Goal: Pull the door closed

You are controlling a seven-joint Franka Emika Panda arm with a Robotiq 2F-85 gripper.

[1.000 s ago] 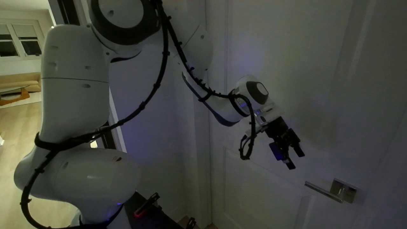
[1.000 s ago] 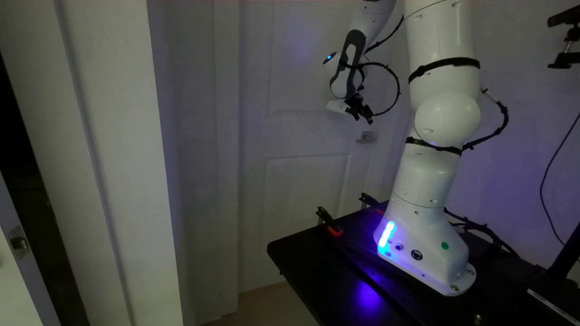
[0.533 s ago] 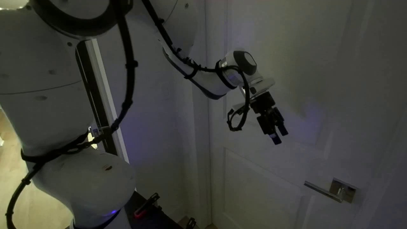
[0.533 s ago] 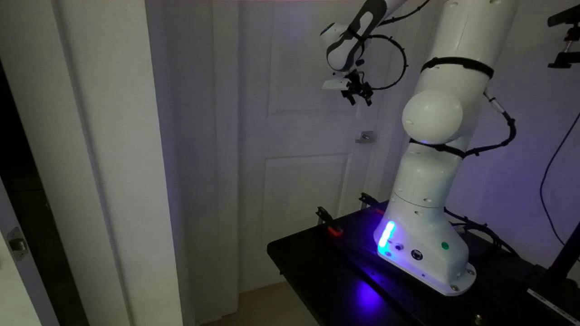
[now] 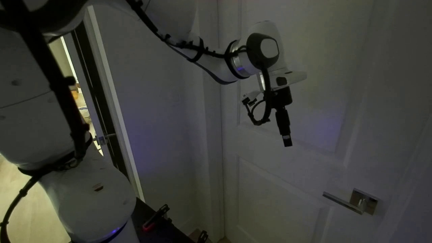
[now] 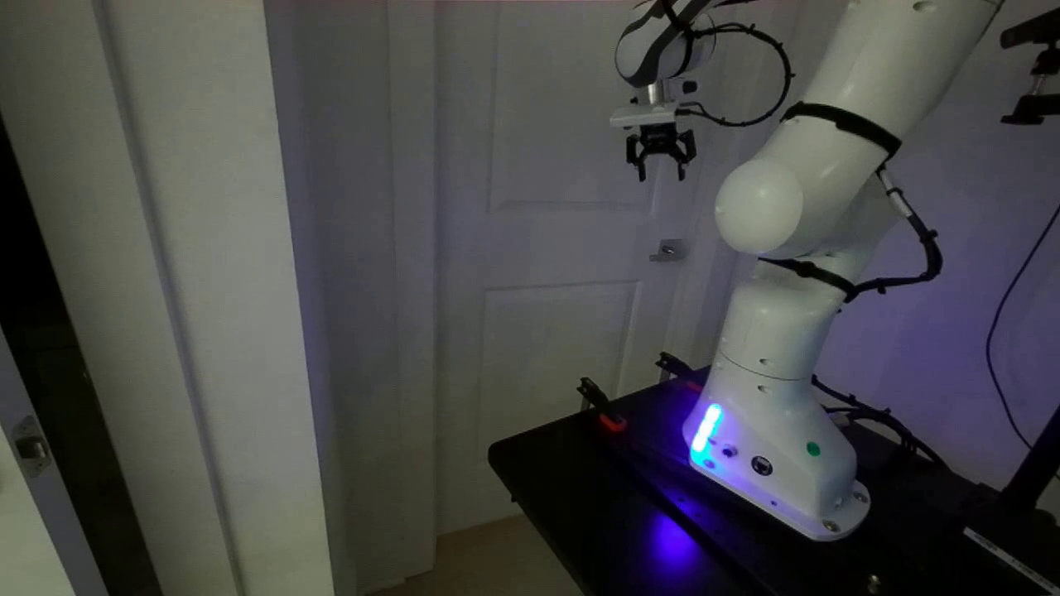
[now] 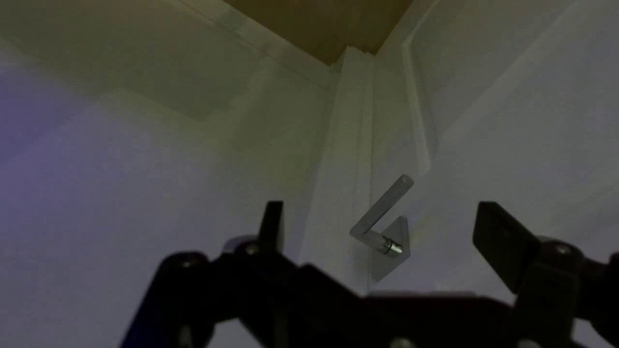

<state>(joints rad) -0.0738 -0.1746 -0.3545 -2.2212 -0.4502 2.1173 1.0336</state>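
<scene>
The white panelled door (image 5: pixel 276 195) fills the right of an exterior view and stands behind the arm in an exterior view (image 6: pixel 555 348). It looks in line with its frame; whether it is latched I cannot tell. Its silver lever handle (image 5: pixel 342 203) sits on a square plate and also shows in an exterior view (image 6: pixel 669 251). My gripper (image 6: pixel 662 174) points down, open and empty, above the handle's height and apart from it. In the wrist view, my fingers (image 7: pixel 380 217) are spread wide, and the lever (image 7: pixel 382 207) shows beyond them, between the tips.
A black table (image 6: pixel 580 497) with clamps (image 6: pixel 603 406) carries the robot base (image 6: pixel 770 463). A dark-framed opening (image 5: pixel 98 101) to a lit room lies behind the arm. A white wall corner (image 6: pixel 224 248) and another door's edge (image 6: pixel 33 447) stand at the far left.
My gripper has risen away from the handle's height and turned from a slant to point straight down. The arm has leaned back. The door and handle have not visibly moved.
</scene>
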